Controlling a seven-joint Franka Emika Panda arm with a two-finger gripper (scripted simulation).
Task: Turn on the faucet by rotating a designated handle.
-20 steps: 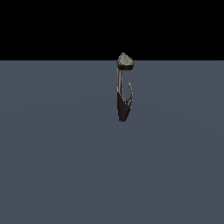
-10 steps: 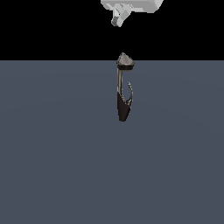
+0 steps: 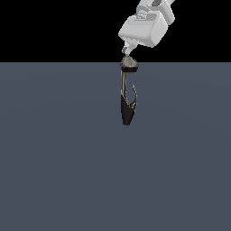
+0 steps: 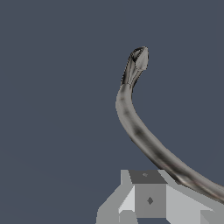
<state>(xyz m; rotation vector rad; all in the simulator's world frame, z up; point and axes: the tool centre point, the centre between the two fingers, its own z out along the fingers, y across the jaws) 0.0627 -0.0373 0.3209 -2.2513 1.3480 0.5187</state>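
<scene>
In the exterior view the faucet stands upright, a thin dark stem with a pale grey cone cap and a black pointed base. The handle, a short curved prong, branches off the stem on the exterior view's right, just above the base. My gripper hangs from the white arm, its fingertips just above the cone cap. The view does not show whether they touch it or how far apart they are. In the wrist view a long curved silvery-dark part of the faucet sweeps past a grey finger.
A flat dark blue-grey floor spreads around the faucet, with black background above its far edge. The white arm body enters from the top on the exterior view's right. Nothing else stands nearby.
The arm was out of view a second ago, appeared at the top edge half a second ago, and has now come down to just above the cone cap. The faucet has not moved.
</scene>
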